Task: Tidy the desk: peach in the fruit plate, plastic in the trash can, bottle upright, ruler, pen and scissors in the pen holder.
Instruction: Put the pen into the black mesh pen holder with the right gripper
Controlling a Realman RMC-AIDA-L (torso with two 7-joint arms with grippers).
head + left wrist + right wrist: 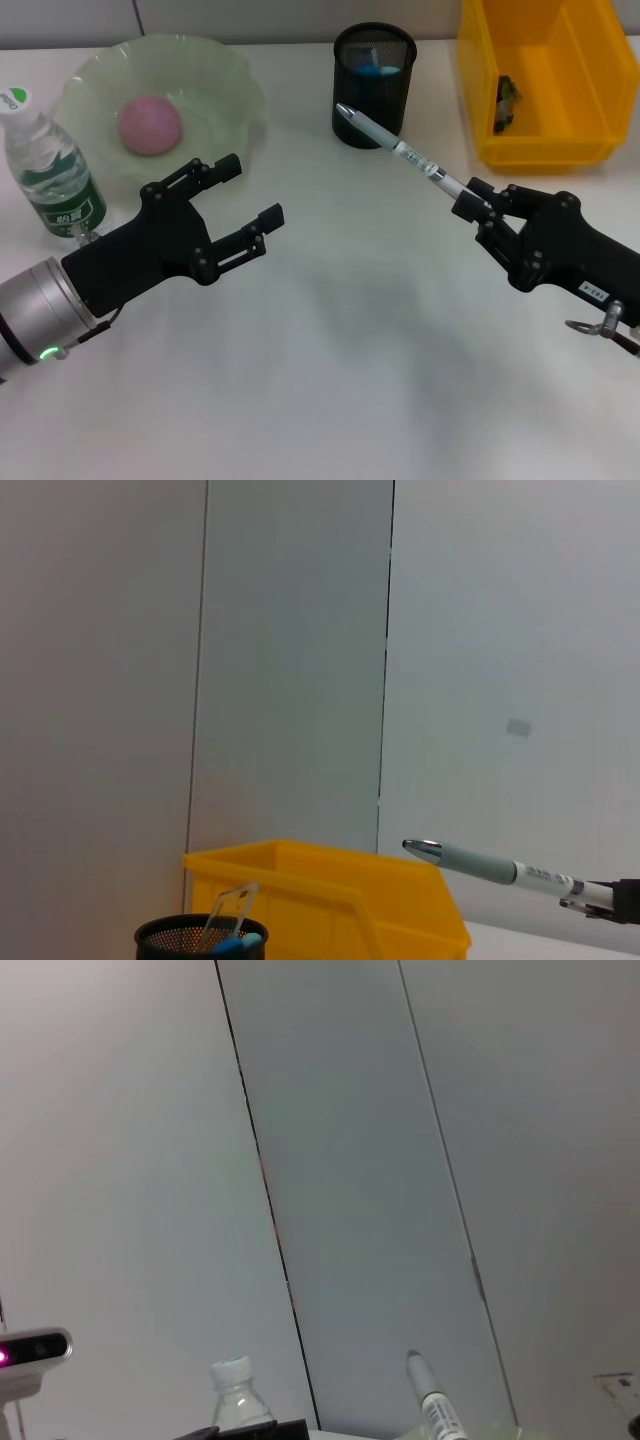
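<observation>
My right gripper [473, 201] is shut on the rear end of a white and grey pen [400, 148]. The pen slants up and its tip is near the front rim of the black mesh pen holder [373, 90]. Something blue lies inside the holder, and the left wrist view shows a clear ruler [233, 907] standing in it. My left gripper [254, 190] hovers open over the table, holding nothing. A pink peach [150, 125] lies in the pale green fruit plate [238, 80]. The bottle [48, 165] stands upright at the far left. A dark piece of plastic [505, 100] lies in the yellow bin [590, 95].
The yellow bin stands just right of the pen holder at the back of the table. Plate and bottle are behind my left arm. The white tabletop spreads between and in front of the two arms.
</observation>
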